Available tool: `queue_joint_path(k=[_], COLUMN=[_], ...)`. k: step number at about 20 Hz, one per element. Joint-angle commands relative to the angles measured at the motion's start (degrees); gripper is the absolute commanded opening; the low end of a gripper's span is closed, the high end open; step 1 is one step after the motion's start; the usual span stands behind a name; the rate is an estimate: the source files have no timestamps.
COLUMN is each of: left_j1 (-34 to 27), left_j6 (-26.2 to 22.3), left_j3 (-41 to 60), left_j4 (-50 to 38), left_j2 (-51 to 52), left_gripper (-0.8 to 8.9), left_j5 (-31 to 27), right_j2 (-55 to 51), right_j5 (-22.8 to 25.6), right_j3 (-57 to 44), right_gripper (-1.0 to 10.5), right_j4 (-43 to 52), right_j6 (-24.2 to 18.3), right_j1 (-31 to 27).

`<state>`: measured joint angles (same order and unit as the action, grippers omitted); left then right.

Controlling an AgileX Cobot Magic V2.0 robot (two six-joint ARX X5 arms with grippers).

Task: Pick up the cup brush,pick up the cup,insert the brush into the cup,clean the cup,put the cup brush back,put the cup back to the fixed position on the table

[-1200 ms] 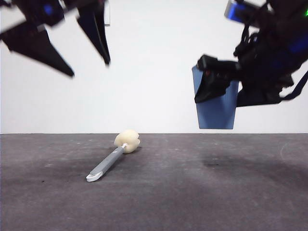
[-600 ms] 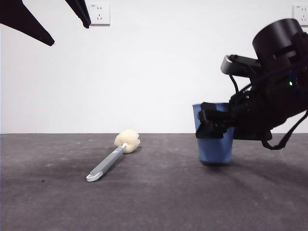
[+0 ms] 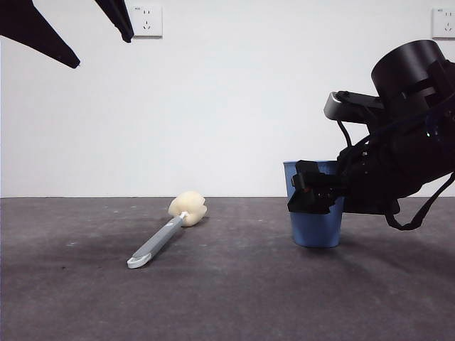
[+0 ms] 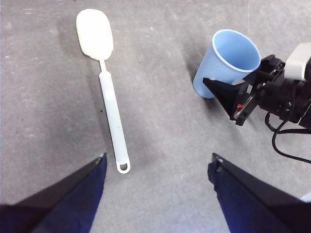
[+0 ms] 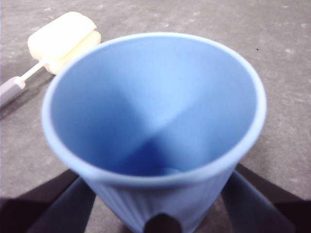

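The blue cup [image 3: 316, 231] stands upright on the table [image 3: 227, 298] at the right. My right gripper [image 3: 316, 195] has its jaws on both sides of the cup, near its upper half. The right wrist view looks into the empty cup [image 5: 155, 97] between the jaws. The cup brush [image 3: 158, 244] lies flat on the table left of the cup, sponge head toward the back. My left gripper [image 4: 158, 158] is open and empty, high above the brush [image 4: 112, 114]. It shows as two black tips at the top left in the front view [image 3: 102, 52].
A white wall stands behind the table, with one socket [image 3: 147, 20] at the top left and another [image 3: 442, 21] at the top right. The right arm's dark body [image 3: 405, 149] fills the right side.
The right gripper has brought the cup down from mid-air onto the table. The left gripper has risen toward the top left. The brush has not moved.
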<state>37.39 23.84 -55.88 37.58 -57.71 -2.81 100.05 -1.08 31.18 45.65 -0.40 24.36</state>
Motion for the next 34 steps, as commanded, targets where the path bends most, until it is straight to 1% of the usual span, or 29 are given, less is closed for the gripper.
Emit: queue_joint_path(k=[1, 3, 5, 6, 8, 10, 11, 12, 15, 17, 19, 20, 23, 27, 28, 29, 30, 31, 32, 34], left_j1=[0.2, 0.2, 0.2, 0.2, 0.2, 0.2, 0.2, 0.2, 0.2, 0.2, 0.2, 0.2, 0.2, 0.2, 0.2, 0.2, 0.2, 0.2, 0.2, 0.2], left_j6=[-1.4, -1.4, -1.4, -1.4, -1.4, -1.4, -1.4, -1.6, -5.1, -8.6, -11.6, -12.8, -15.1, -15.5, -15.5, -15.5, -15.5, -15.5, -15.5, -15.5], left_j3=[0.4, 0.4, 0.4, 0.4, 0.4, 0.4, 0.4, 0.4, 0.4, 0.4, 0.4, 0.4, 0.4, 0.4, 0.4, 0.4, 0.4, 0.4, 0.4, 0.4], left_j4=[0.2, 0.3, 0.3, 0.3, 0.3, 0.4, 0.8, 1.5, 4.1, 6.8, 9.7, 10.6, 11.6, 12.0, 12.2, 12.5, 12.8, 13.1, 13.3, 13.3], left_j2=[0.0, 0.0, 0.0, 0.0, 0.0, 0.0, 0.0, 0.0, 0.0, 0.0, 0.0, 0.0, 0.0, 0.0, 0.0, 0.0, 0.0, 0.0, 0.0, 0.0], left_gripper=[3.55, 3.55, 3.54, 3.55, 3.54, 3.54, 3.54, 3.54, 3.54, 3.52, 3.46, 3.46, 3.45, 3.29, 2.53, 1.02, -0.27, -0.07, -0.08, -0.08], left_j5=[0.0, 0.0, 0.0, 0.0, 0.0, 0.0, 0.0, 0.1, 0.2, 0.4, 0.5, 1.1, 5.7, 12.7, 13.8, 13.9, 13.8, 13.9, 13.9, 13.8], right_j2=[0.6, -0.9, -3.0, -4.3, -7.5, -11.6, -14.3, -17.2, -28.0, -36.0, -44.0, -47.3, -53.7, -56.8, -57.0, -57.0, -57.0, -57.0, -57.0, -57.0], right_j5=[-0.3, -0.1, 0.0, 0.0, 0.0, 0.0, 0.0, -0.1, -0.8, -3.9, -7.8, -8.4, -9.5, -9.6, -9.6, -9.6, -9.5, -9.5, -9.5, -9.5], right_j3=[-0.6, -0.6, -0.6, -0.6, -0.6, -0.6, -0.6, -0.6, -0.6, -0.2, 1.6, 2.8, 7.5, 14.0, 14.8, 15.3, 15.4, 15.4, 15.4, 15.4], right_gripper=[4.8, 4.9, 5.5, 5.5, 5.5, 5.5, 5.5, 5.5, 5.4, 5.4, 5.4, 5.4, 5.4, 5.3, 5.1, 3.6, 1.7, -0.3, 0.0, 0.0], right_j4=[-2.9, -2.8, -2.8, -3.0, -5.3, -10.2, -14.2, -18.7, -35.4, -46.6, -58.2, -63.4, -76.7, -90.7, -92.9, -95.2, -96.5, -97.7, -98.5, -98.4], right_j6=[1.0, 1.0, 1.0, 1.0, 1.0, 1.0, 1.3, 2.5, 7.3, 9.7, 10.2, 10.7, 11.5, 11.5, 11.5, 11.5, 11.5, 11.5, 11.5, 11.5], right_j1=[0.1, 0.1, 0.1, 0.1, 0.1, 0.1, 0.1, 0.1, 0.3, 1.3, 3.0, 4.1, 7.2, 10.4, 10.8, 11.3, 11.6, 11.8, 11.8, 11.8])
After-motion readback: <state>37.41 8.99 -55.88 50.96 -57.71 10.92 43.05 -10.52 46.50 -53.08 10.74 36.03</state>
